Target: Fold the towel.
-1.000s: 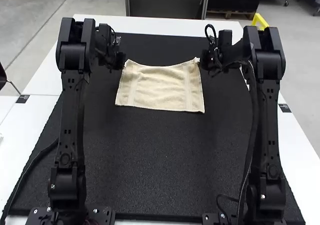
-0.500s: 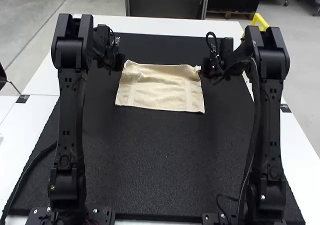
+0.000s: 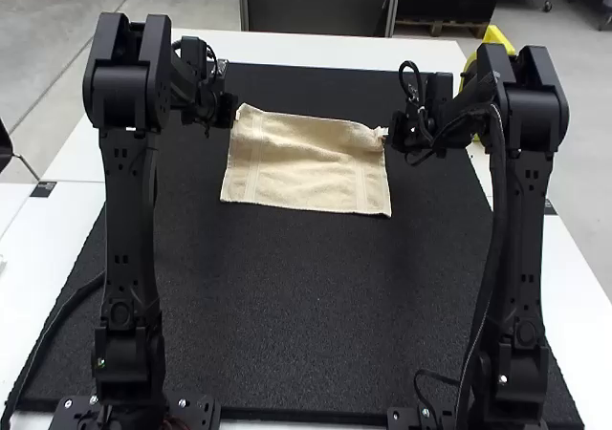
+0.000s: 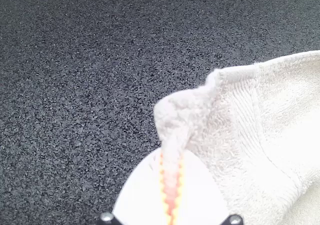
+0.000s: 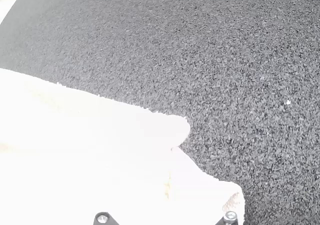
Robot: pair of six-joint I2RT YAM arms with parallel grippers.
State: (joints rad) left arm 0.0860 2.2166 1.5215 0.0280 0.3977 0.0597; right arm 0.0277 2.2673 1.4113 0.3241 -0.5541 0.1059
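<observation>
While my left gripper pinches one towel by a corner, my right gripper meets a second corner. Its grip is closed on it.

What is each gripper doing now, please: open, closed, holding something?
Left gripper: closed, holding the far left corner of the towel.
Right gripper: closed, holding the towel at its far right corner.

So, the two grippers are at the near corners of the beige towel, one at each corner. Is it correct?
Not the near corners: the high view shows the left gripper and the right gripper at the far corners of the beige towel, one at each corner.
</observation>
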